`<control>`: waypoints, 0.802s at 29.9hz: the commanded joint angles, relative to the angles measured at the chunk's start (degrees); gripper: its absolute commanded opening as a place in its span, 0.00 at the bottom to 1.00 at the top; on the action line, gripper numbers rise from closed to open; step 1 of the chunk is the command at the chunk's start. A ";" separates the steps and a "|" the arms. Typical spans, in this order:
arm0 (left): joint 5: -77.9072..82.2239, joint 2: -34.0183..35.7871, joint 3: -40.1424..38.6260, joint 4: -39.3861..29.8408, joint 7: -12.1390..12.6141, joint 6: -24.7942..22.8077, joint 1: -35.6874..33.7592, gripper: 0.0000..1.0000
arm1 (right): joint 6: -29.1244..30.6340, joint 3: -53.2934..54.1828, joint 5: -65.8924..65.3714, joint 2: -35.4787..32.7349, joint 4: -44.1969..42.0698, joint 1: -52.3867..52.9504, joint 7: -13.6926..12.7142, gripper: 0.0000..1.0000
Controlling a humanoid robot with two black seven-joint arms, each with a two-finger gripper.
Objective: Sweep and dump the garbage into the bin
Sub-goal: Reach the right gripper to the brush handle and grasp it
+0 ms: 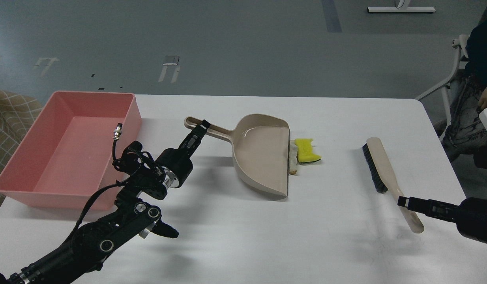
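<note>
**Garbage sits at the dustpan's open edge**

The yellow sponge [308, 150] with its green underside lies flat on the white table [338, 236], just beside the straight open lip of the beige dustpan [263, 154]. Between sponge and lip, the off-white scrap [293, 157] lies touching the pan's edge. Neither piece is inside the pan.

The left gripper [203, 127] is at the dustpan's handle near its looped end; its fingers are dark and seen end-on, so whether they grip the handle cannot be told. The right gripper [404, 202] reaches the beige handle of the black-bristled brush [385, 173], which lies flat well to the right of the sponge; its opening is likewise unclear.

The pink bin [14, 173] stands at the table's left end, well apart from the garbage.
</note>
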 commanded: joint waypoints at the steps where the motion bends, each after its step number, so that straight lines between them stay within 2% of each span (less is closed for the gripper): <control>1: 0.00 0.00 0.00 0.00 0.00 -0.01 0.00 0.00 | 0.08 0.00 -0.07 0.46 -0.09 -0.15 -0.07 0.67; 3: 0.00 0.00 0.00 0.00 0.00 -0.01 0.00 0.00 | -0.01 0.00 -0.07 0.46 -0.26 -0.15 -0.16 0.67; 5: 0.00 0.00 0.00 0.00 0.00 -0.01 -0.09 0.00 | -0.01 0.00 -0.07 0.81 -0.62 -0.06 -0.25 0.63; 6: 0.00 0.00 0.00 0.00 0.00 -0.01 0.00 0.00 | 0.08 0.00 0.01 0.82 -0.70 -0.15 -0.86 0.53; 9: 0.00 0.00 0.00 0.00 0.00 -0.01 0.00 0.00 | 0.08 0.00 0.28 0.82 -0.53 -0.15 -1.65 0.45; 24: 0.00 0.00 0.00 -0.09 0.00 -0.01 -0.09 0.00 | -0.01 0.09 0.28 1.26 -0.62 -0.76 -1.74 0.27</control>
